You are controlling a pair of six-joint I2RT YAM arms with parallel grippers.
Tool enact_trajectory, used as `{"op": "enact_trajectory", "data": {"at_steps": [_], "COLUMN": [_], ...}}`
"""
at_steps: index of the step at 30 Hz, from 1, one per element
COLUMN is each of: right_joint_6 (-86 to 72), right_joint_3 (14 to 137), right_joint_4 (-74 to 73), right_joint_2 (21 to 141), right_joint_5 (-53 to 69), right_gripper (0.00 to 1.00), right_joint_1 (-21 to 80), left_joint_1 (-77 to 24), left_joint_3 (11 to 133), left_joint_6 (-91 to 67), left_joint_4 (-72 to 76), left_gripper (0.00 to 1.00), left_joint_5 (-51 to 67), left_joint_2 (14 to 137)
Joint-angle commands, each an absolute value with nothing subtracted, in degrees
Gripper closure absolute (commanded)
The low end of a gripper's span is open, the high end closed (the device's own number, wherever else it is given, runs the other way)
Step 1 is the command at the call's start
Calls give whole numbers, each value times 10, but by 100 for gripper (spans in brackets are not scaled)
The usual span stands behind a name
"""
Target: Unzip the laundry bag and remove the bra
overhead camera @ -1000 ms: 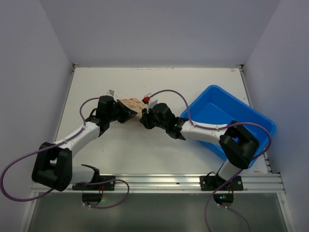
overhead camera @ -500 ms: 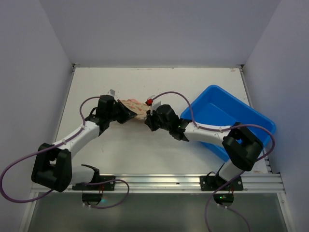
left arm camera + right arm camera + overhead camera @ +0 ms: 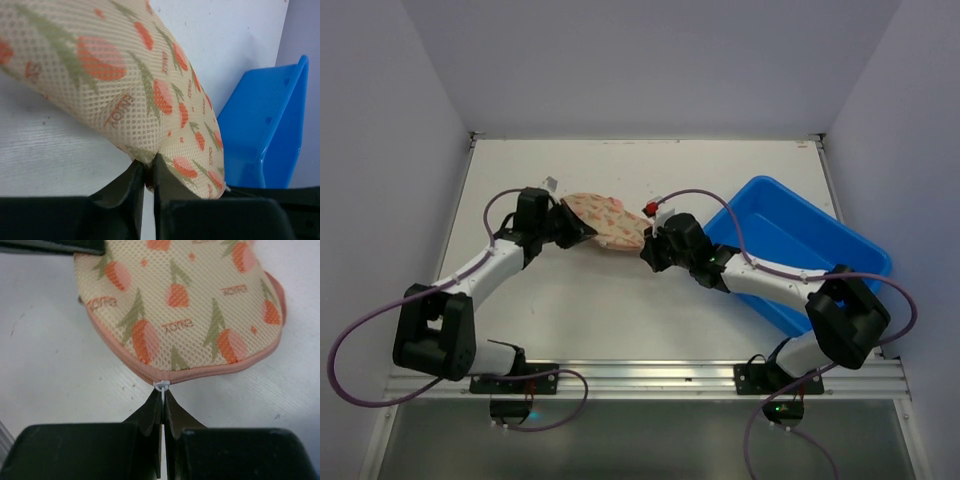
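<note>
The laundry bag (image 3: 607, 221), a pale pink mesh pouch with orange-red tulip motifs, lies stretched between my two grippers at mid table. My left gripper (image 3: 570, 226) is shut on the bag's left end; in the left wrist view the mesh (image 3: 125, 90) is pinched between the jaws. My right gripper (image 3: 647, 251) is shut on the white zip pull (image 3: 161, 386) at the bag's pink zip edge (image 3: 210, 371), which looks closed. The bag fills the top of the right wrist view (image 3: 185, 305). The bra is hidden.
A blue plastic tub (image 3: 790, 245) stands tilted at the right, close behind my right arm; its wall also shows in the left wrist view (image 3: 265, 125). White table surface (image 3: 620, 310) lies in front of the bag; grey walls enclose the table on three sides.
My right gripper has moved right, pulling the bag out longer and flatter. My left gripper has shifted slightly left and back, still holding the bag's end.
</note>
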State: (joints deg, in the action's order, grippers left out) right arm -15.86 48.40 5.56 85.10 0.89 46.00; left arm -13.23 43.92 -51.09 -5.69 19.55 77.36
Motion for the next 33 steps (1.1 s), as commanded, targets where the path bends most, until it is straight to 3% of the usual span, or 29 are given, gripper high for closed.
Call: {"op": "enact_trajectory", "data": {"at_steps": [1,3,4,7,17,26,29,30,32,33], "right_joint_6": [-167,-186,-194,-235,-269,-272,-270,-269,-269,-268], "right_joint_3": [500,521,531,563,663,681,683,682,676,673], "right_joint_4": [18,30,42,77,103,103,99,98,93,90], "right_joint_2": [844,862,886,933,1029,1053,1051,1050,1044,1042], "right_joint_5": [40,66,72,93,79,88,85,84,84,84], "right_gripper": [100,100,100,100,100,100,100,100,100,100], "right_joint_1": [470,485,490,500,519,532,538,540,539,539], "left_joint_1": [-111,-108,-107,-98,-87,-120,-133,-134,-138,-139], "left_joint_3": [487,504,508,501,326,304,296,294,294,295], "left_joint_6": [-446,-450,-457,-475,-562,-618,-638,-644,-648,-645], "left_joint_4": [-46,-36,-33,-32,-18,78,105,112,120,121], "left_gripper": [82,59,28,0,0,1,9,21,36,52], "left_joint_5": [191,199,200,194,170,184,163,158,160,163], "left_joint_2": [816,841,845,832,669,668,681,686,704,709]}}
